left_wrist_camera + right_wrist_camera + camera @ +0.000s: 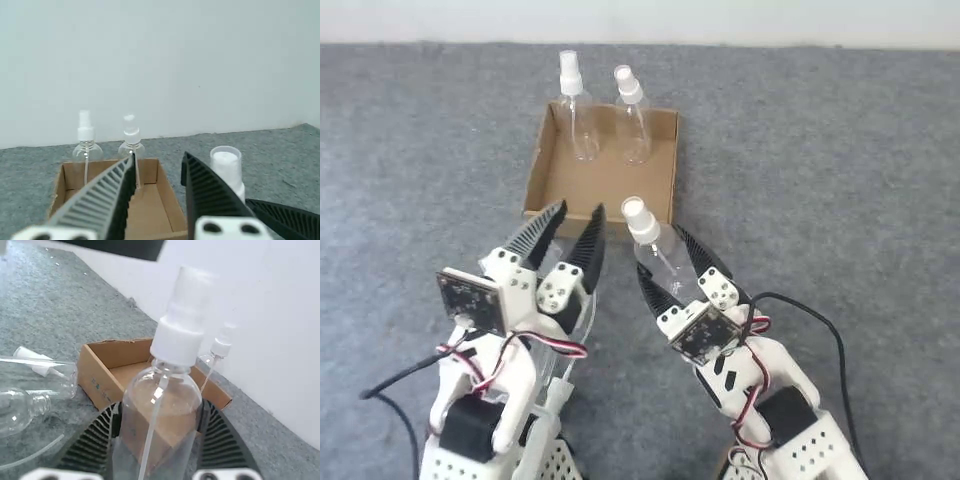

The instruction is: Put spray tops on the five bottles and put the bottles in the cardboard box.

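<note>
Presently two capped clear plastic bottles (582, 130) (634, 135) in brown cardboard box (610, 190); right gripper (658, 250) clamps third bottle (160, 405); left gripper (580, 208) part open, empty; two loose bottles (50, 376) (20, 410) outstanding.

I'm working over a table (840, 150) covered in grey, felt-like cloth that runs to a white wall at the far edge. The cardboard box (665, 165) sits flat on it, far of centre. Left of the box's near corner, two clear bottles lie on their sides on the cloth: an uncapped bottle (60, 377) and just beside it an open-necked bottle (20, 412), with a thin clear tube (30, 456) curving nearby. A black cable (825, 325) trails at the near right and another cable (395, 380) at the near left.
</note>
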### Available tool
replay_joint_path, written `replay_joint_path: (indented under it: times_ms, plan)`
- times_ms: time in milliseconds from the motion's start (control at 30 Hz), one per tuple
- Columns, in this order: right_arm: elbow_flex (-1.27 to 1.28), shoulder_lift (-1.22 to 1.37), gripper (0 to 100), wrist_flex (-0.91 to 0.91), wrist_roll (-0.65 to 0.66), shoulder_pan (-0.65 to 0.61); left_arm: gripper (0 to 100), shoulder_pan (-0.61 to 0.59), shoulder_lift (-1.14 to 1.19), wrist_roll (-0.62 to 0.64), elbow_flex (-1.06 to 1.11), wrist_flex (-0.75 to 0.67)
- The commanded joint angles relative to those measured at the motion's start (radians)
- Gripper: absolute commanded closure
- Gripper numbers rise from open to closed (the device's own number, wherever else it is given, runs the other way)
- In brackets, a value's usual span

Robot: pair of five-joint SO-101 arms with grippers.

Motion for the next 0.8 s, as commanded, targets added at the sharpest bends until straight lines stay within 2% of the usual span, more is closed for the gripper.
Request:
replay_joint_path:
  times_ms: [0,200,467,767]
  plan:
    - [0.020,-0.041,99.2,0.013,-0.066,0.010,86,-0.066,0.005,-0.003,-0.056,-0.003]
    - [0.020,-0.051,99.2,-0.005,-0.069,0.007,86,-0.075,0.005,-0.003,-0.030,-0.017]
    - [0.020,-0.051,99.2,-0.130,-0.117,-0.030,86,-0.077,0.006,-0.009,0.143,-0.259]
    - [0.020,-0.051,99.2,-0.131,-0.120,-0.036,86,-0.043,0.012,-0.031,0.160,-0.267]
